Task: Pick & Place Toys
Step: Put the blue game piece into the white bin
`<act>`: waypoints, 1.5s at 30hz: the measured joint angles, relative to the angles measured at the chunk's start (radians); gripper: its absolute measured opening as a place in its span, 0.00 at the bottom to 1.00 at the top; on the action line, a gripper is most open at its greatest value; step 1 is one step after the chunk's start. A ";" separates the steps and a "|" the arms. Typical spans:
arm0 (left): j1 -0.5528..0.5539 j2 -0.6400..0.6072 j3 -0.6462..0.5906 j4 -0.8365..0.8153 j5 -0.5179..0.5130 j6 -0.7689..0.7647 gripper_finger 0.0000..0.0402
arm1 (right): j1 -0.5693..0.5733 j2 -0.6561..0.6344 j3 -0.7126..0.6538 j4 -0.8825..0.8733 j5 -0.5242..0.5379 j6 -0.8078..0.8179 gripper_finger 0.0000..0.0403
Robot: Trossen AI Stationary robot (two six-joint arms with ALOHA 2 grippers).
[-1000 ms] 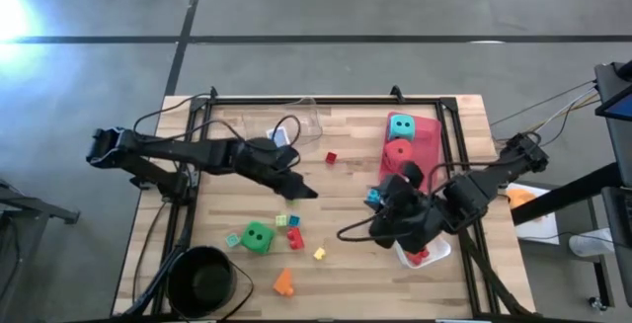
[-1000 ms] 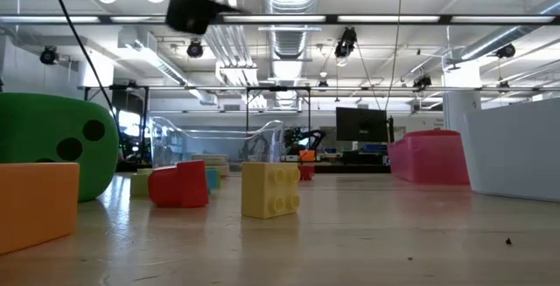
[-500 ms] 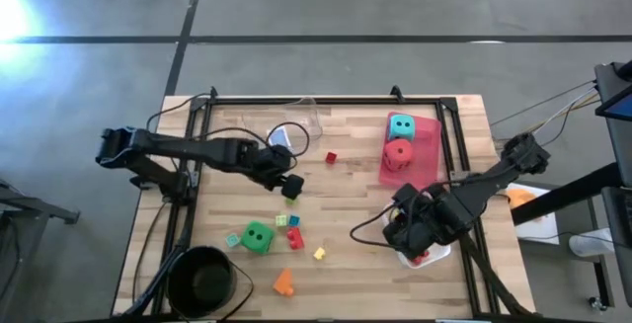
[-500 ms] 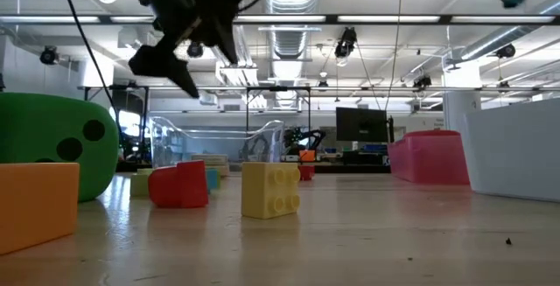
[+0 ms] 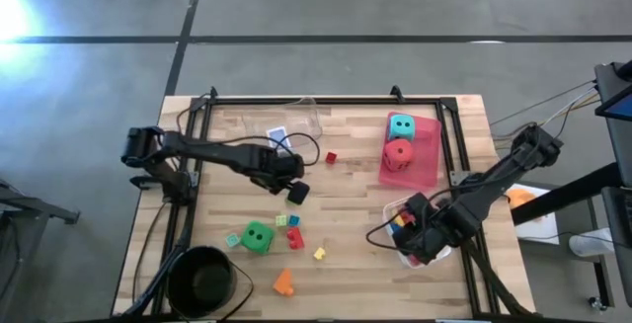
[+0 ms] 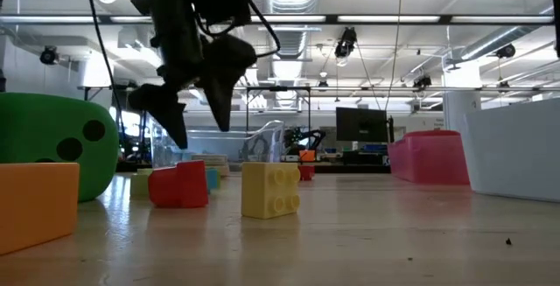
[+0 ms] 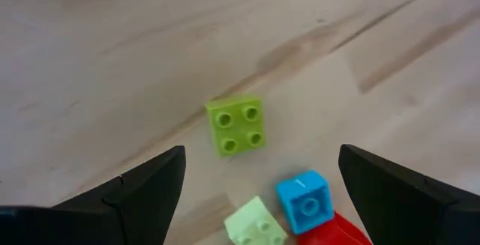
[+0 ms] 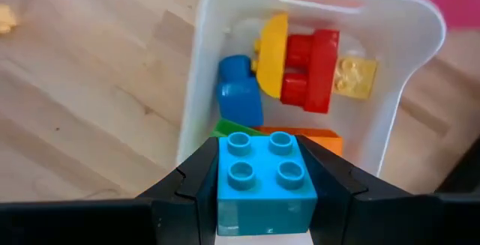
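The left pincer [image 5: 296, 191] hangs above the middle of the wooden worktop [image 5: 346, 224], its fingers [image 7: 142, 189] spread wide with nothing between them, over a lime-green brick [image 7: 235, 124], a pale green brick [image 7: 255, 222] and a small blue brick [image 7: 304, 199] lying close together; bare wood lies open on the far side of the lime one. The right pincer [image 8: 266, 200] is clamped on a teal brick [image 8: 265, 171] and hovers at the near rim of the white tray [image 8: 199, 88], which sits close to the worktop's right edge. Inside that tray lie one blue brick [image 8: 240, 91], two red pieces [image 8: 309, 69], two yellow pieces [image 8: 271, 50] and an orange brick [image 8: 315, 138], with a sliver of green beneath. The pink tray [image 5: 427, 155] by the right rail holds two dice, a teal die [image 5: 401, 125] and a red die [image 5: 399, 153]. A third, the green die [image 5: 258, 236], sits on the open wood near the black bowl [image 5: 202, 282] at the front left corner. Loose around it are one orange brick [image 5: 284, 282], one yellow brick [image 5: 319, 254] and one red brick [image 5: 295, 238]. Another small red brick [image 5: 331, 157] stands alone mid-worktop, with clear wood all round it. A clear tray [image 5: 296, 121] rests at the back edge.
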 joint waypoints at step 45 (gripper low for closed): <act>0.022 0.049 0.000 -0.006 0.000 -0.002 0.89 | -0.052 0.086 -0.245 0.281 -0.013 0.074 0.48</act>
